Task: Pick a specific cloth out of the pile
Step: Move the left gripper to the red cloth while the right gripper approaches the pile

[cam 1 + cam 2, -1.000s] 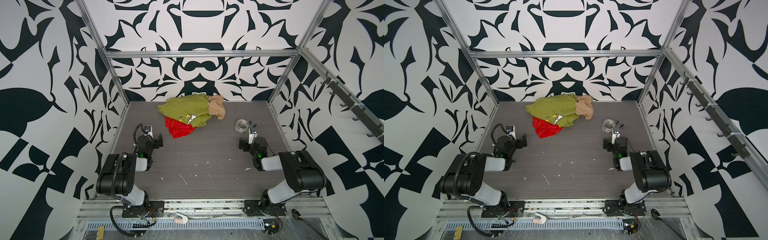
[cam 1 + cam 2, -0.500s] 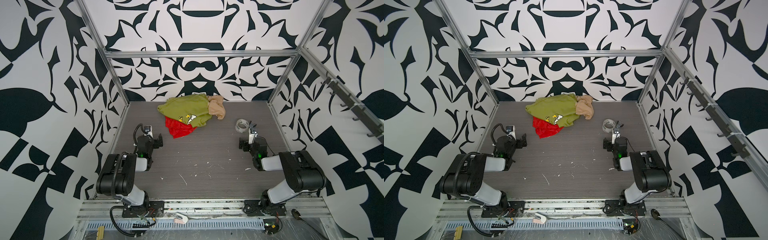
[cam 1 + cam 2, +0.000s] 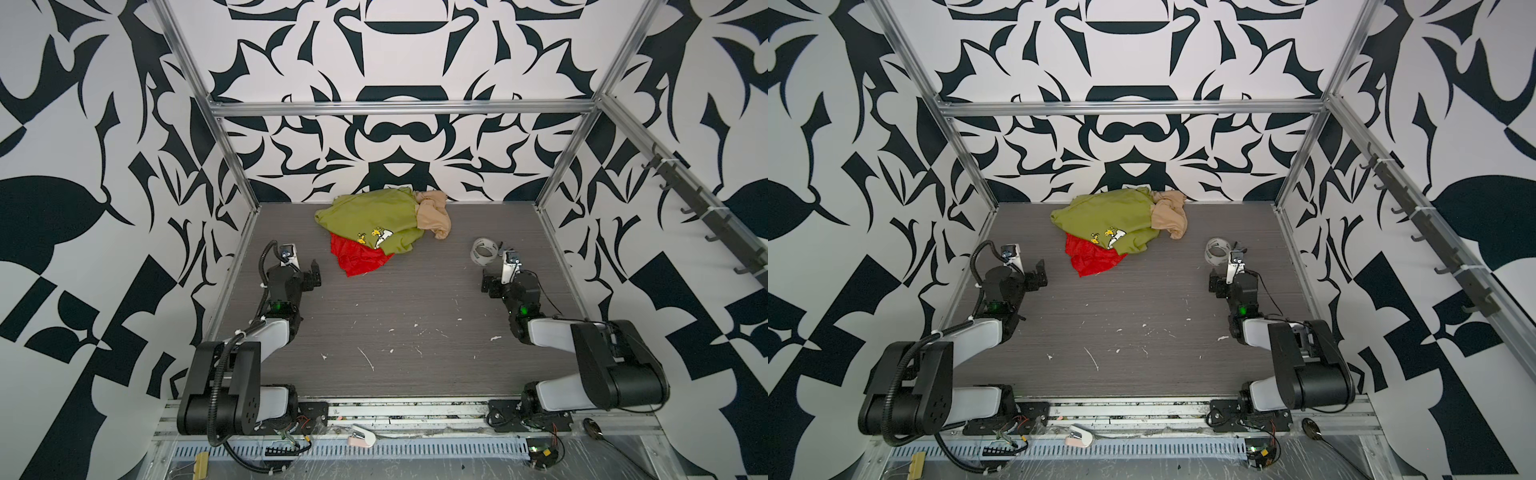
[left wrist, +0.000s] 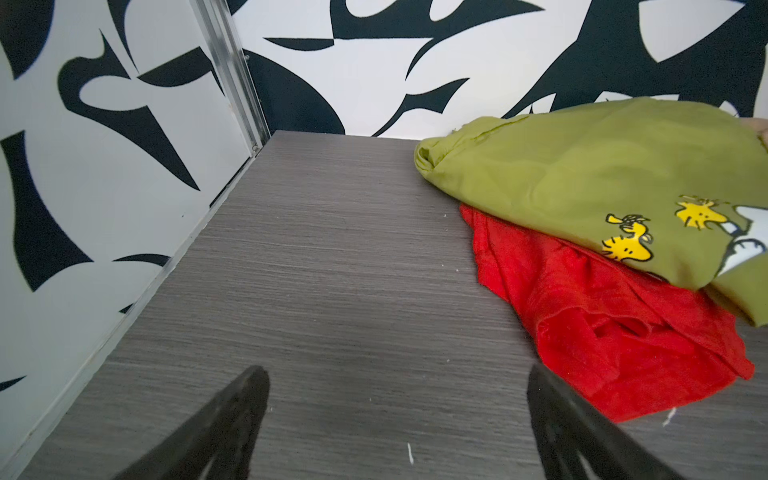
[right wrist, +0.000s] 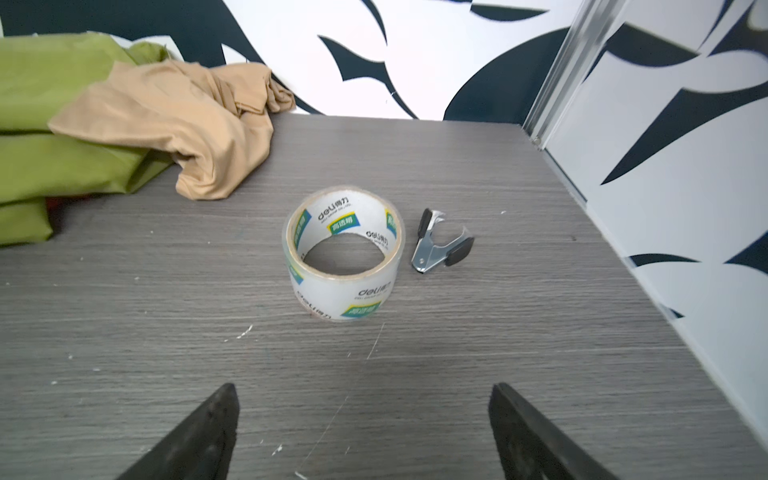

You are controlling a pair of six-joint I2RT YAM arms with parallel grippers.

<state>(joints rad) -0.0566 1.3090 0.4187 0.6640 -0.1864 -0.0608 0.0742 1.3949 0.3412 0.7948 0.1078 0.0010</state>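
The pile (image 3: pixel 370 214) lies at the back of the table, an olive-green shirt (image 4: pixel 582 174) with a cartoon print on top. The red cloth (image 3: pixel 359 259) sticks out from under the shirt's near edge, also shown in a top view (image 3: pixel 1094 259) and the left wrist view (image 4: pixel 602 324). A beige cloth (image 5: pixel 166 124) rests on the pile's right end. My left gripper (image 3: pixel 313 274) is open and empty, low over the table just left of the red cloth (image 4: pixel 397 370). My right gripper (image 3: pixel 488 282) is open and empty at the right (image 5: pixel 363 386).
A roll of clear tape (image 5: pixel 345 253) stands just ahead of the right gripper, with a small staple remover (image 5: pixel 440 241) beside it. Patterned walls and metal frame posts (image 4: pixel 232 75) enclose the grey table (image 3: pixel 407 324) on three sides.
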